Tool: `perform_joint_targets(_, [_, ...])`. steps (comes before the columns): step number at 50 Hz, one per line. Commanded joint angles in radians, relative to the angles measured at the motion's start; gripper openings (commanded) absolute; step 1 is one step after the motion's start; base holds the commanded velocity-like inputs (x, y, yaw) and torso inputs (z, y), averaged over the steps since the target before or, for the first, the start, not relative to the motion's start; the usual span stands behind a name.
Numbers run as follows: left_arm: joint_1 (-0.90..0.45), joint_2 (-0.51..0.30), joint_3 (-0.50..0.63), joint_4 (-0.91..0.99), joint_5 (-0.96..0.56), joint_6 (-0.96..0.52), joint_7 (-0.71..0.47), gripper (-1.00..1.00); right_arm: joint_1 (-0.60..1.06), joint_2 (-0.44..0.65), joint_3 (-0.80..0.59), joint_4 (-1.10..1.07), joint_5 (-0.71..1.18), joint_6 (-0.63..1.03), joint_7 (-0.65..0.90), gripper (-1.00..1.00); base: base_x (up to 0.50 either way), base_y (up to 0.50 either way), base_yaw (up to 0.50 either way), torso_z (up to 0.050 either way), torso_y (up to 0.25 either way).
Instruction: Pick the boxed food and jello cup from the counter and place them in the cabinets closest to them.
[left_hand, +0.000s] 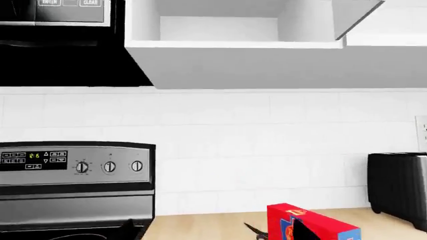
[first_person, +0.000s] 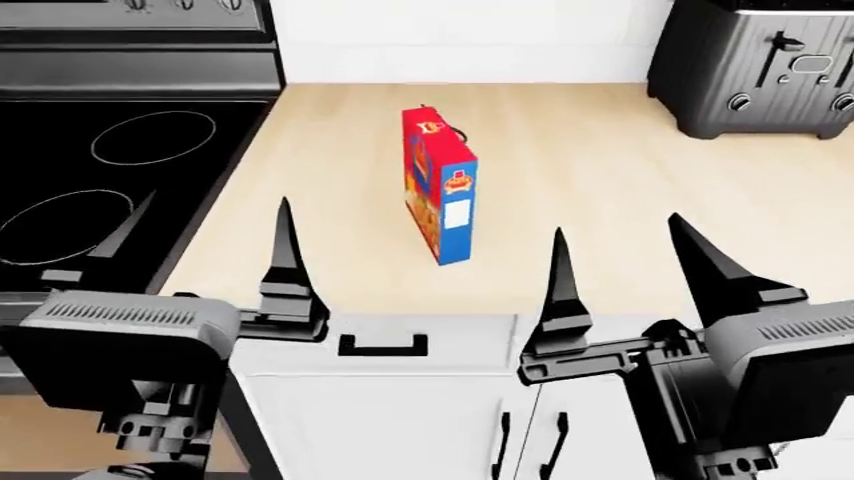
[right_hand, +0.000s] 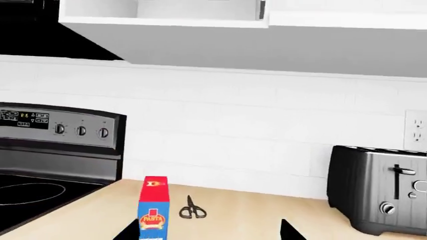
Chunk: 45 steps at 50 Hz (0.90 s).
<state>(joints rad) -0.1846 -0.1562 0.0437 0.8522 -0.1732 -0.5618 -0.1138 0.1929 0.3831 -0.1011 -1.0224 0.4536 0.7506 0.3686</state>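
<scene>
Both end effectors low in frame, left (first_person: 200, 255) and right (first_person: 625, 265), spread wide, holding nothing. Stood upright beyond and between them at frame centre on the surface (first_person: 601, 170): the boxed food (first_person: 439, 186), narrow edge forward, long axis vertical. Roughly equidistant from both. Jello cup nowhere seen.
</scene>
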Motion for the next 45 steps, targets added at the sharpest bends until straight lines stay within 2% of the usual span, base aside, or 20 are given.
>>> perform_joint_targets(1, [0.0, -0.02, 0.047, 0.023, 0.025, -0.023, -0.02, 1.0, 0.032, 0.142, -0.111, -0.02, 0.083, -0.05, 0.165, 1.0, 0.42, 0.34, 0.0, 0.0, 0.0])
perform_joint_targets(6, [0.006, -0.032, 0.077, 0.041, 0.04, -0.028, -0.023, 1.0, 0.061, 0.226, -0.214, -0.022, 0.071, -0.115, 0.235, 1.0, 0.5, 0.13, 0.0, 0.0, 0.0])
perform_joint_targets(12, [0.009, -0.039, 0.089, 0.039, 0.044, -0.022, -0.028, 1.0, 0.072, 0.251, -0.236, -0.01, 0.099, -0.148, 0.265, 1.0, 0.5, 0.1, 0.0, 0.0, 0.0])
perform_joint_targets(16, [0.015, -0.045, 0.105, 0.037, 0.05, -0.011, -0.027, 1.0, 0.078, 0.244, -0.223, -0.007, 0.19, -0.16, 0.248, 1.0, 0.23, 0.04, 0.0, 0.0, 0.0])
perform_joint_targets(24, [0.019, -0.054, 0.112, 0.042, 0.048, -0.004, -0.028, 1.0, 0.207, 0.199, -0.298, 0.033, 0.356, 0.027, 0.287, 1.0, 0.0, 0.0, 0.0, 0.0, 0.0])
perform_joint_targets(29, [0.016, -0.059, 0.12, 0.046, 0.052, -0.011, -0.032, 1.0, 0.272, 0.171, -0.242, 0.119, 0.543, 0.099, 0.329, 1.0, 0.0, 0.0, 0.0, 0.0, 0.0])
perform_joint_targets(45, [0.015, -0.062, 0.123, 0.034, 0.045, 0.004, -0.046, 1.0, 0.345, 0.099, -0.277, 0.33, 0.579, 0.1, 0.243, 1.0, 0.0, 0.0, 0.0, 0.0, 0.0])
